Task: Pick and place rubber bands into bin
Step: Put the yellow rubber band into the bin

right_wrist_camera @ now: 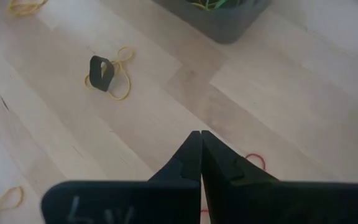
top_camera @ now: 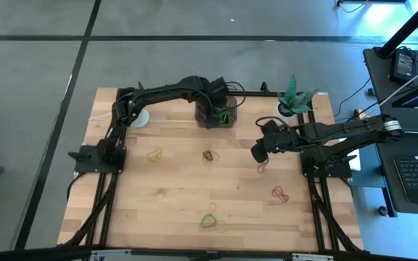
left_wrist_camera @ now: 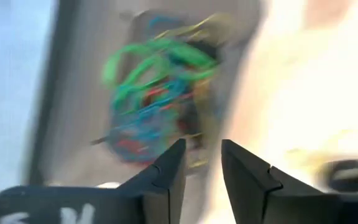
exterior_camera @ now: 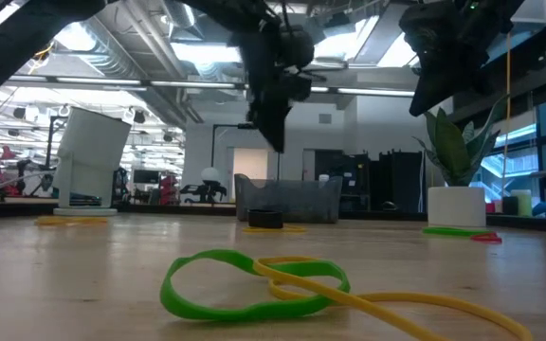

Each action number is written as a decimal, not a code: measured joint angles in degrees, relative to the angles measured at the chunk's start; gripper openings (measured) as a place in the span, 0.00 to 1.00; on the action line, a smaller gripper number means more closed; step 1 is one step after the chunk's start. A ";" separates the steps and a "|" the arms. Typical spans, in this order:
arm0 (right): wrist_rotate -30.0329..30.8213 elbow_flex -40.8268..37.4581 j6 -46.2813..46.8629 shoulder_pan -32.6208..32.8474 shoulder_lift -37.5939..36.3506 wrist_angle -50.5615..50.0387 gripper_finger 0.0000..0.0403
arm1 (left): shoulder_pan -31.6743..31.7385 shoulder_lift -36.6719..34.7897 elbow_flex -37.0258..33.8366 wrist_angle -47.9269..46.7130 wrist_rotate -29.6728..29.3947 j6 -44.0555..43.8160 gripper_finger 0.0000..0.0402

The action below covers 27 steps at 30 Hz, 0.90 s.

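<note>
— At the table's far left edge, what stands there?

— A white round cup [top_camera: 139, 118], close by the left arm's base. Near it on the wood lies a yellow band [top_camera: 154, 154], well apart from the bin.

— And the left gripper [top_camera: 223, 107]?

— It hangs over the bin [top_camera: 215, 116] at the table's far edge, near the middle. Through its wrist camera the 2 dark fingers [left_wrist_camera: 169, 171] stand a narrow gap apart with nothing between them, and below them sits a heap of green, blue and red rubber bands [left_wrist_camera: 154, 99] inside the bin. The picture is blurred, so single loops cannot be told apart.

— What lies loose in the middle?

— A black and yellow band [top_camera: 209, 155] sits in front of the bin, and a green and yellow pair [top_camera: 209, 217] lies near the table's front edge, right before the low camera.

— And the right side?

— The right gripper [top_camera: 258, 153] hovers above the table, right of centre, its fingers [right_wrist_camera: 191, 158] pressed tight together and holding nothing. A red band [top_camera: 263, 168] lies just beside it on the wood, and another red band [top_camera: 280, 193] rests nearer the front. A plant in a white pot [top_camera: 293, 101] stands at the far right corner.
</note>
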 joint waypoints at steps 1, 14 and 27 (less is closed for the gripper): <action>0.00 0.00 -0.89 0.00 0.00 0.05 0.01 | -0.06 0.00 0.59 -0.04 3.18 -1.53 0.23; 0.00 0.00 -2.68 0.00 0.00 0.34 0.01 | -7.86 -2.00 -0.49 -11.85 -0.79 -14.17 0.04; 0.00 -0.02 -8.92 0.30 0.00 9.61 0.00 | -21.64 -28.00 -32.68 7.00 -4.69 -23.63 0.01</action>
